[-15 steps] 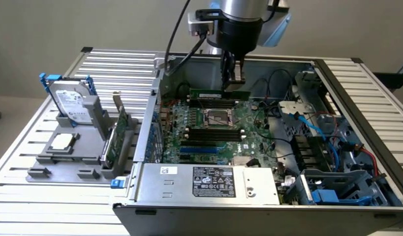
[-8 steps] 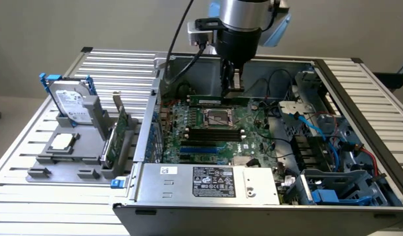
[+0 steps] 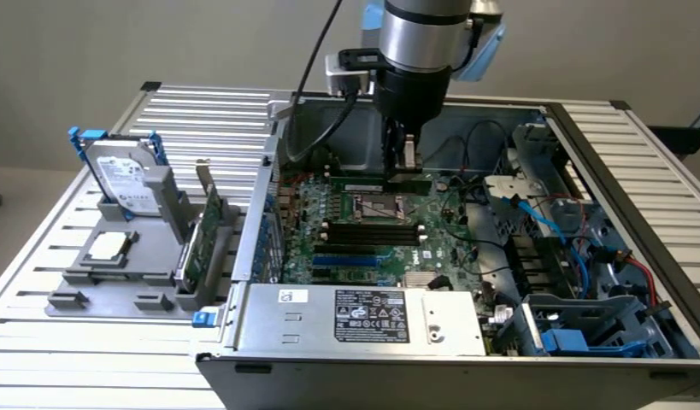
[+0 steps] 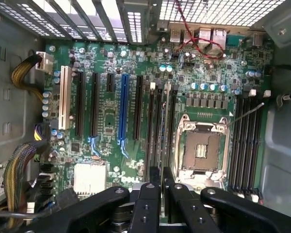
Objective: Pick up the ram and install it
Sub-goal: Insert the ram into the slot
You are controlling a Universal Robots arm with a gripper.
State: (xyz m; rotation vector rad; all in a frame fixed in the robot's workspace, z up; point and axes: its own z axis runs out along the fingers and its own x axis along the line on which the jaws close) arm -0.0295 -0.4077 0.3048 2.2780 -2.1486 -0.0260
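Gripper (image 4: pixel 161 175) pointing straight down, clamping ram (image 3: pixel 373 181)

One ram (image 3: pixel 363 182) — one hard drive (image 3: pixel 124 178)

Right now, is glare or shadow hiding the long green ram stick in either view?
Exterior view: the ribbed silver table is bright, the grey case is shaded inside, the long green ram stick under the black gripper stays visible. Wrist view: the perforated metal panel is blown out; the green motherboard is evenly lit.

Arm (image 3: pixel 416 38) enters exterior view at 12 o'clock, wrist vertical, end effector (image 3: pixel 402 162) pointing 6 o'clock, fingers (image 4: pixel 146 208) clamped narrow on ram (image 3: pixel 361 181).
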